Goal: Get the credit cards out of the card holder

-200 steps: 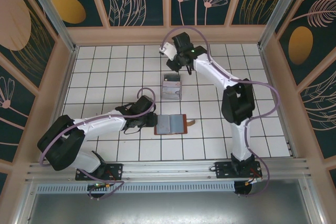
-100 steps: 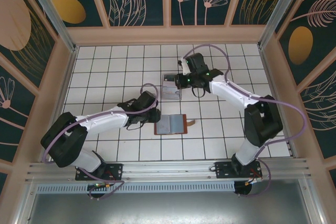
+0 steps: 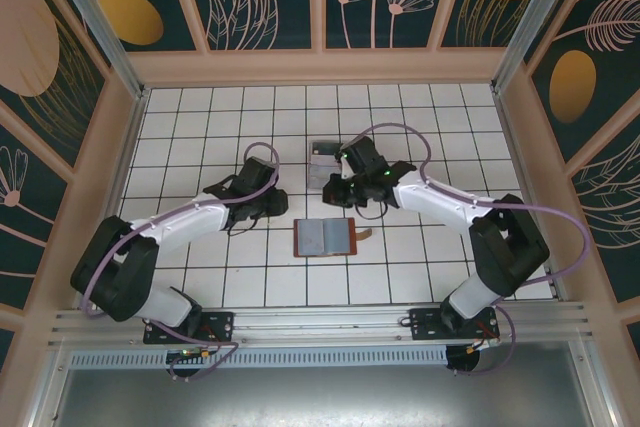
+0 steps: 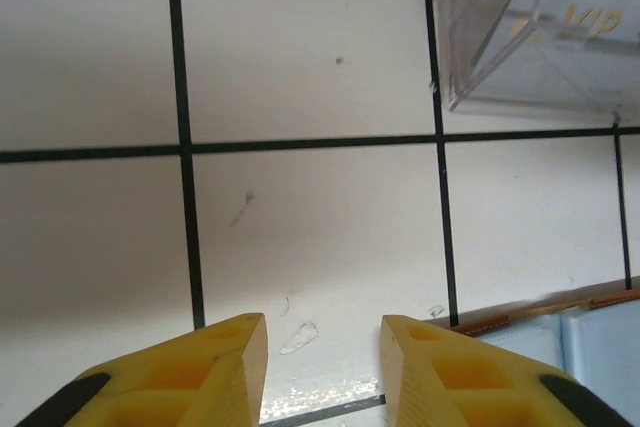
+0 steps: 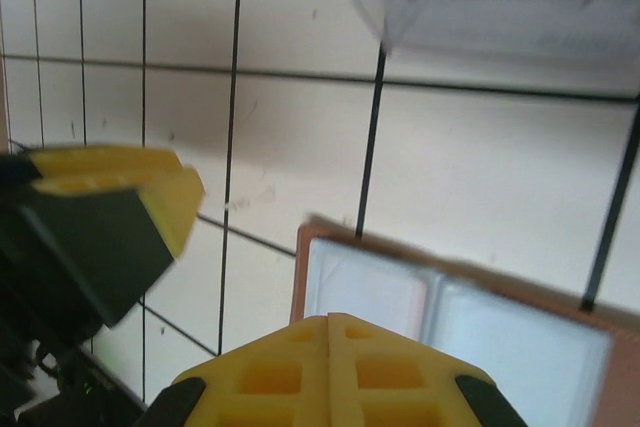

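The card holder (image 3: 324,237) lies open on the tiled floor, reddish-brown rim up, blue-grey inside showing, its brown tab (image 3: 366,235) to the right. I cannot tell whether cards sit in its pockets. In the clear tray (image 3: 326,161) behind it lie greyish credit cards (image 4: 580,22), one with gold lettering. My left gripper (image 4: 323,347) is open over bare tile just left of the holder's corner (image 4: 600,332), nothing between its fingers. My right gripper (image 5: 330,325) is shut and empty, hovering above the holder's far edge (image 5: 440,282).
The left gripper's yellow fingertip (image 5: 150,192) shows at the left of the right wrist view, close to the holder. Only the right gripper crowds the strip between tray and holder. Wooden walls (image 3: 130,137) ring the floor.
The right arm swung from behind the tray toward me, to the holder's far edge, and its jaws closed. The left gripper drew back up and left from the holder and opened slightly.
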